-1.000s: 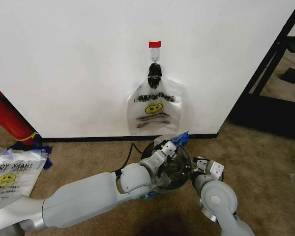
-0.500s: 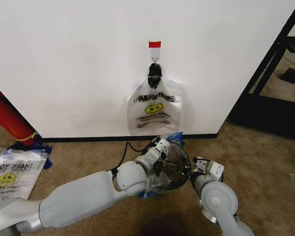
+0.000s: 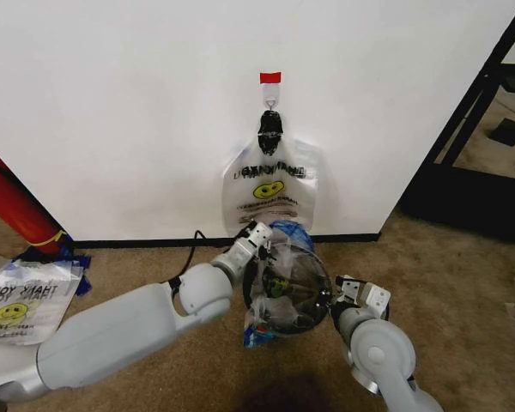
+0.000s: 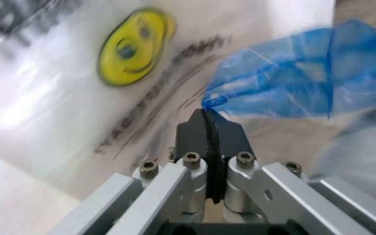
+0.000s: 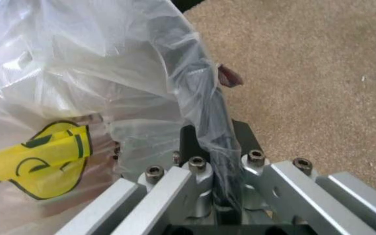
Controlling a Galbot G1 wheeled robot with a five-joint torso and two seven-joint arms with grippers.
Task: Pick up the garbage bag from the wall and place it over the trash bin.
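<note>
The garbage bag (image 3: 259, 316), clear crinkly plastic with a yellow smiley, lies draped over the trash bin (image 3: 307, 296), whose black mesh shows through it. My left gripper (image 3: 256, 233) is at the bin's far side near the wall (image 3: 137, 112), shut on the bag's blue strip (image 4: 286, 78). In the left wrist view the left gripper (image 4: 207, 113) pinches that strip's corner. My right gripper (image 3: 357, 290) is at the bin's right side. In the right wrist view the right gripper (image 5: 216, 147) is shut on the clear plastic (image 5: 142, 63) folded over the bin's black rim (image 5: 204, 105).
A like bag hangs from a black clip (image 3: 269, 129) under a red tape tab (image 3: 269, 77), just behind the left gripper. A flat stack of bags (image 3: 17, 300) lies on the carpet at left, beside a red cylinder (image 3: 13, 202). A black frame (image 3: 476, 103) stands at right.
My left gripper has moved from over the bin up toward the wall, drawing the blue strip with it, and the bag now spreads wider over the bin. The right gripper has stayed put.
</note>
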